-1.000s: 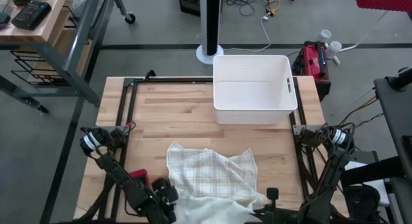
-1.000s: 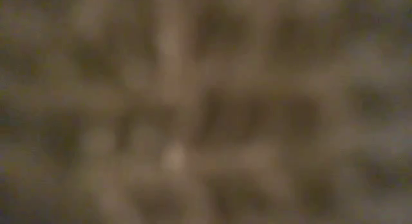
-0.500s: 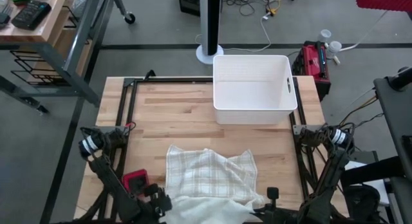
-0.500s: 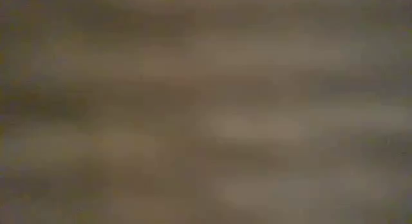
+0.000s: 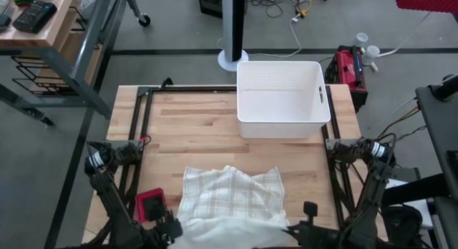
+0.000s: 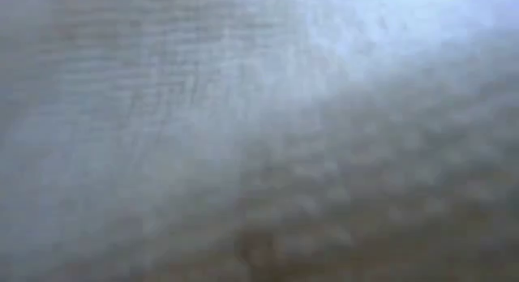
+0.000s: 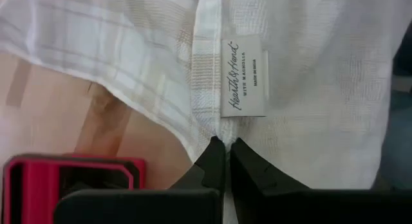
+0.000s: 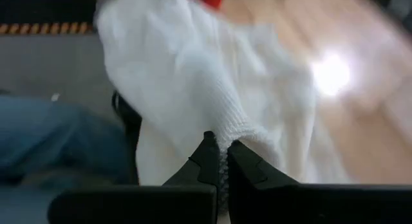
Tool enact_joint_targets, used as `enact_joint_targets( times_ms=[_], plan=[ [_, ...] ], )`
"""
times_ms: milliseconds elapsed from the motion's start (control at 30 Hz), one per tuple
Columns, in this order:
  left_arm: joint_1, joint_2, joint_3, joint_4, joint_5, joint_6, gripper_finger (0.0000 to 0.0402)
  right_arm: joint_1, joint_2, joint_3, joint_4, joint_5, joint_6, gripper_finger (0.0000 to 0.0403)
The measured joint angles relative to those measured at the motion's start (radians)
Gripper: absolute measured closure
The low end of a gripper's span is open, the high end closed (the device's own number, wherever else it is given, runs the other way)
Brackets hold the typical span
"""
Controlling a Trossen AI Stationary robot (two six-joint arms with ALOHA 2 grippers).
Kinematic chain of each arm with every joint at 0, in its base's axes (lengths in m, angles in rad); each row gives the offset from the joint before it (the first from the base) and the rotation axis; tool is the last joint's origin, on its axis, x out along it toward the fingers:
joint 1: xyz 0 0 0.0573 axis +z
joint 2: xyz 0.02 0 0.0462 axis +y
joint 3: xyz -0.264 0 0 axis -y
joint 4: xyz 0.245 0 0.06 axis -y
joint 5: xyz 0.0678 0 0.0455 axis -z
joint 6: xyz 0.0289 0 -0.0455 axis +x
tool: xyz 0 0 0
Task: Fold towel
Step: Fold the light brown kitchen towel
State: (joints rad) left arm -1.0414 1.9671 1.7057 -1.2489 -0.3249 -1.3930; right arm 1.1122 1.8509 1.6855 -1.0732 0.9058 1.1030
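A white towel (image 5: 230, 200) with faint tan checks lies at the table's near middle, its far part on the wood and its near edge raised. My left gripper (image 7: 225, 147) is shut on the near-left edge, below a sewn label (image 7: 243, 76). My right gripper (image 8: 219, 150) is shut on the near-right edge. In the high view both grippers sit at the near edge, left (image 5: 172, 229) and right (image 5: 292, 231). Towel cloth (image 6: 243, 136) fills the low view. My left gripper pinches the towel's hemmed edge (image 7: 222, 129) between its two fingers, just below the label. It comes steeply from above. The cloth spreads away from the fingers, and the part beyond lies on the table. My right gripper pinches a bunched fold of the towel's edge (image 8: 226, 135) between its two fingers, slanting down from the right side. The cloth fans out from the fingers and hangs slack toward the table.
A white plastic bin (image 5: 283, 99) stands at the table's far right. Bare wood (image 5: 186, 127) lies between the bin and the towel. Black frame rails (image 5: 136, 134) run along the table's left and right sides.
My left gripper has risen and gone toward the table's near left corner, taking the towel's near-left edge with it. My right gripper has risen a little. The towel's near edge is lifted and stretched wider; its far part has slid slightly toward the near edge.
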Motion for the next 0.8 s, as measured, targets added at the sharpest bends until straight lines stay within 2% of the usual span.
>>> enact_joint_targets(
  times_ms=[67, 200, 267, 367, 533, 633, 700, 800],
  plan=[
    [-0.007, -0.002, 0.0, 0.003, -0.005, -0.044, 0.0401, -0.002, 0.0, 0.006, -0.046, -0.085, 0.075, 0.0403],
    [-0.008, -0.002, -0.069, 0.144, 0.026, -0.033, 0.0401, -0.018, 0.016, -0.008, -0.046, -0.313, 0.149, 0.0403],
    [-0.007, -0.002, -0.105, 0.175, 0.031, -0.031, 0.0401, -0.027, 0.028, -0.018, -0.047, -0.362, 0.159, 0.0403],
    [-0.007, -0.002, -0.126, 0.174, 0.034, -0.053, 0.0401, -0.035, 0.035, -0.021, -0.044, -0.359, 0.156, 0.0403],
    [-0.011, -0.002, -0.127, 0.28, -0.024, -0.043, 0.0396, -0.05, 0.053, -0.021, 0.009, -0.339, 0.109, 0.0403],
    [-0.011, -0.002, -0.114, 0.293, -0.036, -0.026, 0.0394, -0.064, 0.064, -0.021, 0.05, -0.338, 0.056, 0.0403],
    [-0.012, -0.002, -0.113, 0.302, -0.079, -0.03, 0.0396, -0.071, 0.074, -0.021, 0.063, -0.338, 0.048, 0.0403],
    [-0.013, 0.011, -0.114, 0.308, -0.054, -0.042, 0.0399, -0.072, 0.084, -0.021, 0.061, -0.339, 0.048, 0.0403]
  ],
)
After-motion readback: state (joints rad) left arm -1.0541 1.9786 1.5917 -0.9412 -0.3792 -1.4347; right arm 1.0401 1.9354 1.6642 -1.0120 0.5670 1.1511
